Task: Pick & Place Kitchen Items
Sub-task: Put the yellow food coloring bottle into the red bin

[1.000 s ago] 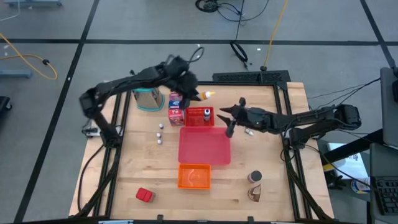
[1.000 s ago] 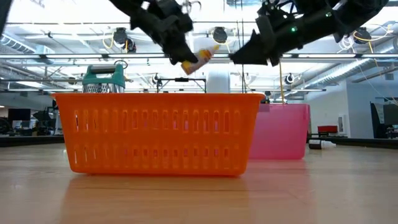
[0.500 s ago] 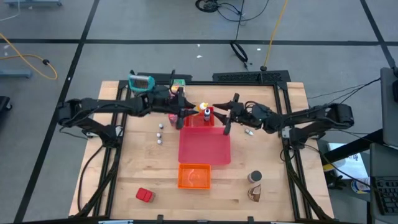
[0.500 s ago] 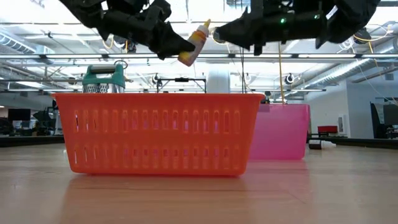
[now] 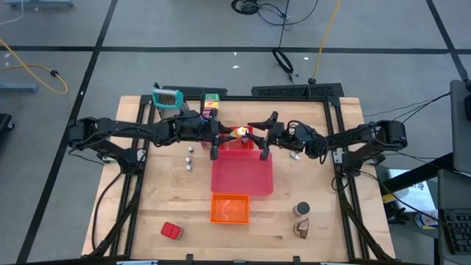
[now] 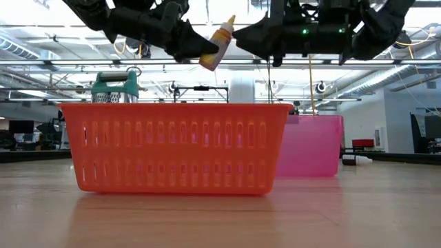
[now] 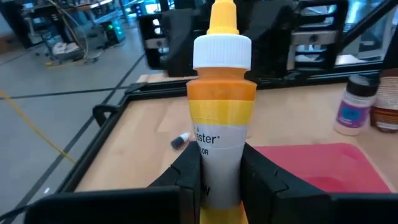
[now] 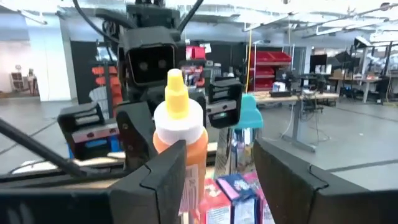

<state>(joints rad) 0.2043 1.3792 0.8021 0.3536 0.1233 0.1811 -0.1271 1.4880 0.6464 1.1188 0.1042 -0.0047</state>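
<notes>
The yellow squeeze bottle (image 5: 239, 133) with a white collar and yellow nozzle is in the air over the small red basket (image 5: 235, 140) at the table's middle. My left gripper (image 5: 218, 137) is shut on it and shows in the left wrist view (image 7: 221, 183). My right gripper (image 5: 262, 137) is open and faces the bottle's nozzle end from the right. In the right wrist view the bottle (image 8: 178, 124) stands just beyond that gripper's fingers (image 8: 227, 180), partly behind one of them. In the low view the bottle (image 6: 217, 45) hangs high above the orange basket (image 6: 176, 148). My left gripper pinches the bottle's lower body (image 7: 221, 165) between its two fingers (image 7: 186, 180), one on each side. It comes roughly level from the table's left. The bottle is lifted clear and tilted, with its nozzle (image 6: 230, 21) pointing up and toward the right gripper.
A red tray (image 5: 243, 177) and the orange basket (image 5: 230, 208) lie near the table's middle. The teal-handled grater (image 5: 168, 99) and food boxes (image 5: 211, 103) stand at the far edge. Three little shakers (image 5: 189, 157), a red block (image 5: 171, 231), a jar (image 5: 301, 210) and a brown piece (image 5: 302, 230) stand around.
My left arm has swung toward the near edge, carrying the bottle from by the grater to above the small red basket. The bottle has tipped its nozzle upward. My right gripper has moved toward the table's left, closer to the bottle.
</notes>
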